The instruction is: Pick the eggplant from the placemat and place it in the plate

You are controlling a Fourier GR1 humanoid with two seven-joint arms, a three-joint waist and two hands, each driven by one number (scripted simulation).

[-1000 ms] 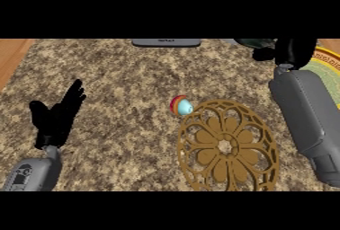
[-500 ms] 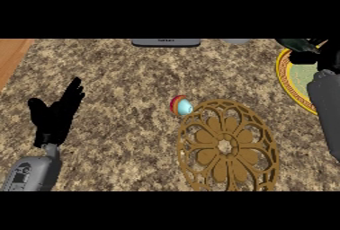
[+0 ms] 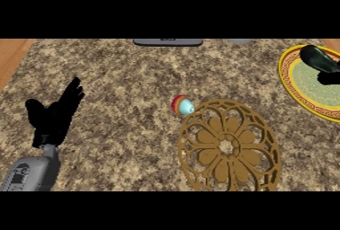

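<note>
The eggplant (image 3: 317, 57), dark and glossy, hangs over the upper left part of the plate (image 3: 292, 85), which has a yellow rim and a green middle at the view's right edge. My right hand (image 3: 330, 79) shows only as black fingers curled at the eggplant's lower side; the rest of it is cut off by the edge. The placemat (image 3: 229, 146), a round brown openwork mat, lies bare at the lower centre. My left hand (image 3: 54, 117) rests open at the left, fingers up, far from both.
A small red and blue ball (image 3: 182, 106) sits just off the placemat's upper left edge. A grey object (image 3: 167, 42) lies at the counter's far edge. Wooden flooring (image 3: 13, 54) shows at the upper left.
My right arm has swung to the right and mostly left the view, carrying the eggplant from the far edge to above the plate. The left hand has not moved.
</note>
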